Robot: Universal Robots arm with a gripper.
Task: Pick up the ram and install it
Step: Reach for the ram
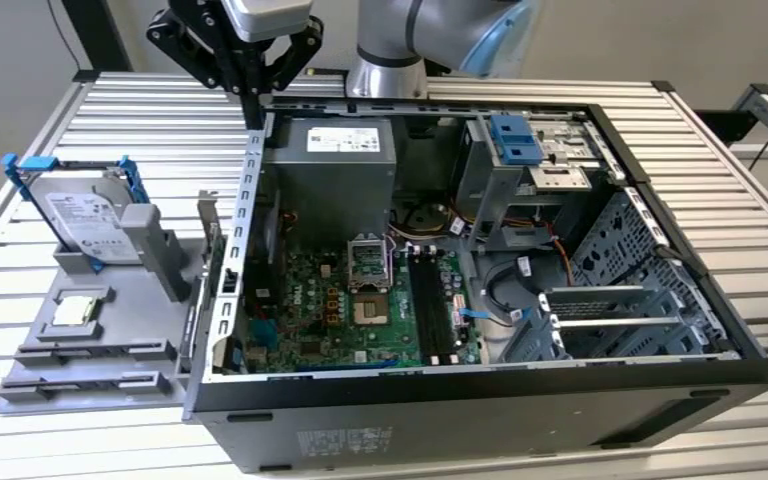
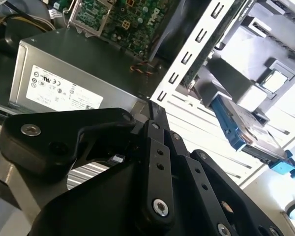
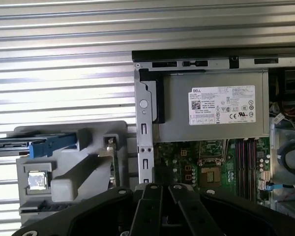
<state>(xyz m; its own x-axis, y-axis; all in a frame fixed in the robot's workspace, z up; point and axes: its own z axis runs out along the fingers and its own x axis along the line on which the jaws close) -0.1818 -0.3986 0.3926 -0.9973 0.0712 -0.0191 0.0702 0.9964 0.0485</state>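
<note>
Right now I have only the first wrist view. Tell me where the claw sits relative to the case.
Observer: In the exterior view the claw hangs over the far corner of the case, on the exterior view's left, next to the power supply.
Operator: Now give me the ram's posture.
Observer: In the exterior view the ram stands upright at the edge of the gray holder nearest the case.
Operator: Confirm the claw's gap to it.
Observer: The claw is apart from the ram, higher and farther back.
</note>
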